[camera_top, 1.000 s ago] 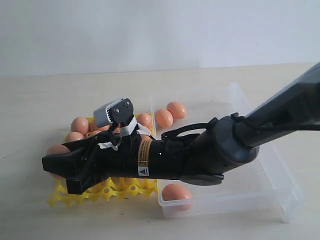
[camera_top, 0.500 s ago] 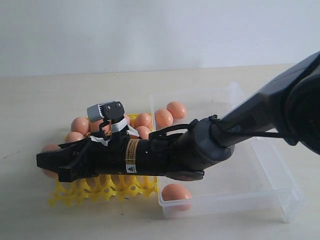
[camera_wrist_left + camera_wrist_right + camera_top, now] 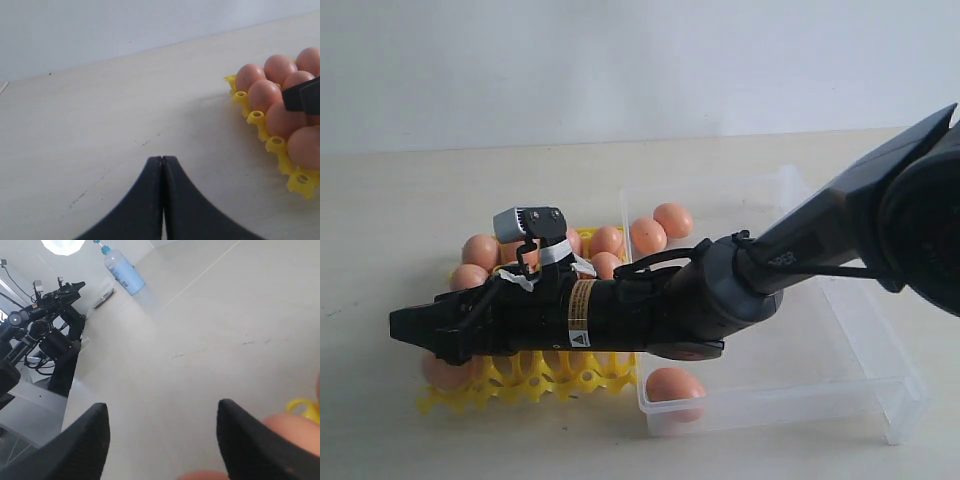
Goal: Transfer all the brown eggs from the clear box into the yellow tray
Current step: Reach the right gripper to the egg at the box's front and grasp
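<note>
While the left end effector (image 3: 162,195) sits pinched shut over the surface (image 3: 100,125), the right end effector (image 3: 412,328) hangs with fingers wide apart over the tray's (image 3: 535,380) left edge, eggs (image 3: 480,250) in many cups; three more eggs lie in the clear box (image 3: 840,370) just beside it

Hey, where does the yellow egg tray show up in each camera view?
Exterior: yellow tray lower left, mostly hidden under the right arm.
Left wrist: tray at the picture's right edge.
Right wrist: only a yellow sliver at the lower right edge.
Shared landmark: the brown eggs seated in it.
</note>
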You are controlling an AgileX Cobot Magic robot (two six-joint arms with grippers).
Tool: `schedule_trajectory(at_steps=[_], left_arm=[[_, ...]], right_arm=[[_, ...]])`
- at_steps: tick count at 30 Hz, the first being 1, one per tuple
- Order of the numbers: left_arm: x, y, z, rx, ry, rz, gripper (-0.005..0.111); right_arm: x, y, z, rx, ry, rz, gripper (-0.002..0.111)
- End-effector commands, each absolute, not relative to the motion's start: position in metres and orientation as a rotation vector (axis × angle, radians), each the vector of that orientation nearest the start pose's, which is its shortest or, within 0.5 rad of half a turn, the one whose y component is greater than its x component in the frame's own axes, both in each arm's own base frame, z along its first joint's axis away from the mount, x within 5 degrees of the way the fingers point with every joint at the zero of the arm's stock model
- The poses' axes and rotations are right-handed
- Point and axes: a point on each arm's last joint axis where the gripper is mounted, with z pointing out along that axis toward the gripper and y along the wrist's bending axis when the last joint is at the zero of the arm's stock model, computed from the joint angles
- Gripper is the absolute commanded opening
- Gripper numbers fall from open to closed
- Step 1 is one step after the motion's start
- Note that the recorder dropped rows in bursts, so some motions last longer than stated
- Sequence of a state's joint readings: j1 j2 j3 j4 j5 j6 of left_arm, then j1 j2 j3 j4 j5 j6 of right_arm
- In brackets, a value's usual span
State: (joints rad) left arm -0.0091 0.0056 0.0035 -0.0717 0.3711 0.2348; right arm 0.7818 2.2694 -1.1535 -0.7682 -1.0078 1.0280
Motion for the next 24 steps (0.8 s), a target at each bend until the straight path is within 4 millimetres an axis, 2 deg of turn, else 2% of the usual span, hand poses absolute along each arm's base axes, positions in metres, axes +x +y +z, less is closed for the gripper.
schedule_trajectory(at_steps=[1,3,5,8,10,12,15,17,19,21,24], left_arm=[[0.053,-0.003,0.181,0.181,1.838,0.085,0.000],[0.053,-0.003,0.181,0.181,1.838,0.085,0.000],[0.053,-0.003,0.181,0.181,1.838,0.085,0.000],[0.053,-0.003,0.181,0.181,1.838,0.085,0.000],[0.053,-0.003,0.181,0.181,1.838,0.085,0.000],[0.053,-0.003,0.181,0.181,1.838,0.085,0.000],[0.053,-0.003,0.181,0.181,1.838,0.085,0.000],[0.053,-0.003,0.181,0.181,1.838,0.085,0.000],[0.053,-0.003,0.181,0.181,1.838,0.085,0.000],[0.053,-0.003,0.181,0.181,1.838,0.085,0.000],[0.053,-0.003,0.181,0.181,1.838,0.085,0.000]], right_arm=[[0.270,0.342,0.097,-0.715,1.856,1.462,0.061],[0.270,0.342,0.105,-0.719,1.842,1.479,0.056],[0.270,0.340,0.120,-0.750,1.829,1.501,0.044],[0.271,0.330,0.154,-0.898,1.777,1.460,0.016],[0.278,0.317,0.176,-0.940,1.793,1.337,0.000],[0.288,0.302,0.199,-0.917,1.845,1.156,0.000],[0.306,0.268,0.238,-0.671,1.960,0.874,0.000],[0.313,0.244,0.257,-0.525,1.985,0.757,0.000],[0.314,0.225,0.271,-0.508,1.955,0.660,0.000],[0.314,0.209,0.274,-0.485,1.948,0.576,0.000],[0.317,0.182,0.265,-0.311,2.071,0.443,0.000]])
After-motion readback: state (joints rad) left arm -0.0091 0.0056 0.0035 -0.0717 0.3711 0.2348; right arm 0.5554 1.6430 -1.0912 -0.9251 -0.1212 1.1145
